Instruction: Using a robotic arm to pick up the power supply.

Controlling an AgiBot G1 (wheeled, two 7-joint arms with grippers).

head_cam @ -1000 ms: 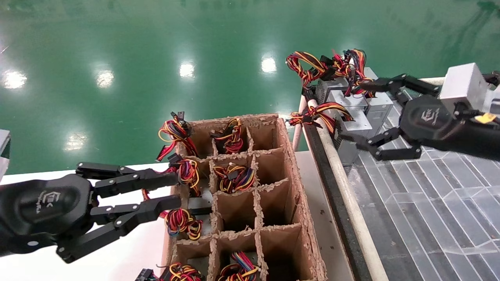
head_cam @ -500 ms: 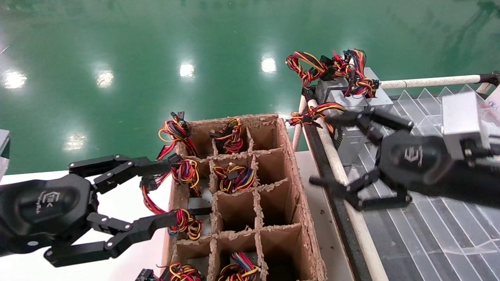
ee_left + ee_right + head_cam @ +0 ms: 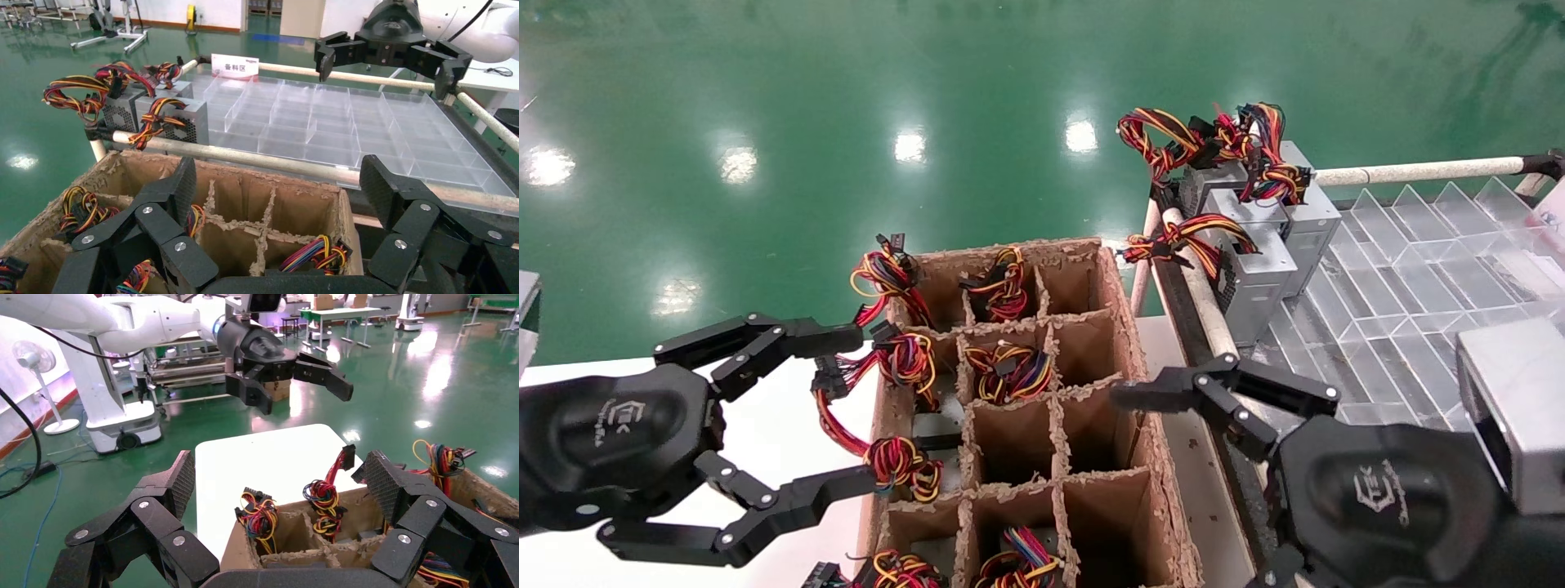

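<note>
Right gripper: my black claw hand with the grey metal box at its wrist (image 3: 1173,457) hangs at the near right, over the right wall of the brown cardboard divider crate (image 3: 1152,425). Fingers spread wide, holding nothing.

Left gripper: my other black claw hand (image 3: 838,412) sits at the near left of the crate, fingers apart either side of a red, yellow and purple wire coil (image 3: 899,464). I judge it empty; contact with the wires cannot be told.

Power supply: the small grey sheet-metal box with a red, orange and yellow wire bundle (image 3: 1258,278) stands at the far left corner of the clear plastic compartment tray (image 3: 1418,269), touching two like grey boxes (image 3: 1303,208) behind it. It is well apart from my right gripper.

Risk, distance: my right hand points at the crate, not the tray; closing here would grip cardboard or nothing.

Risk, neighbours: the boxes touch, so a wide grasp may drag or topple the wrong one.

Risk, wires: loose bundles overhang the white rail (image 3: 1214,327); a finger catching them could pull the box off the tray edge.

Risk, left side: wires near my left fingers could snag if that arm moves.
</note>
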